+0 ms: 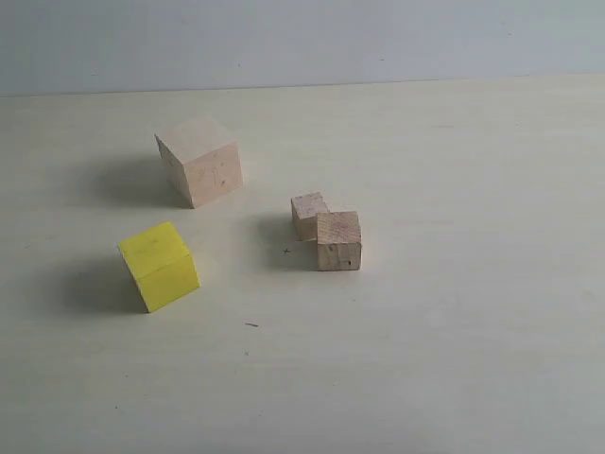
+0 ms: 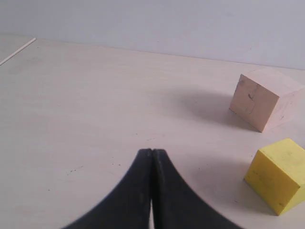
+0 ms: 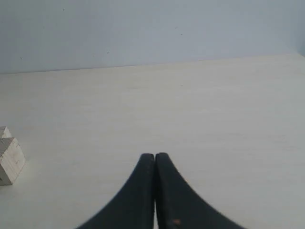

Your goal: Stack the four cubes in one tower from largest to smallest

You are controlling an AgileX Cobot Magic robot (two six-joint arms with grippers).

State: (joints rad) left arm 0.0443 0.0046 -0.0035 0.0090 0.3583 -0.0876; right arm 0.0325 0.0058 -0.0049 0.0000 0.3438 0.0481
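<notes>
Four cubes lie on the pale table. The large pale wooden cube (image 1: 199,161) (image 2: 264,98) stands at the back left. In front of it sits the yellow cube (image 1: 159,266) (image 2: 279,174). Right of centre, two small light-brown cubes touch each other: the smaller one (image 1: 308,214) behind, the slightly bigger one (image 1: 338,240) (image 3: 10,160) in front. Neither gripper shows in the exterior view. My left gripper (image 2: 152,151) is shut and empty, well short of the yellow cube. With nothing in it, the right gripper (image 3: 155,155) is shut too, the small cubes off to its side.
The pale table (image 1: 454,340) ends at a light wall (image 1: 302,38) at the back. A thin white line (image 2: 18,51) marks the table far off in the left wrist view.
</notes>
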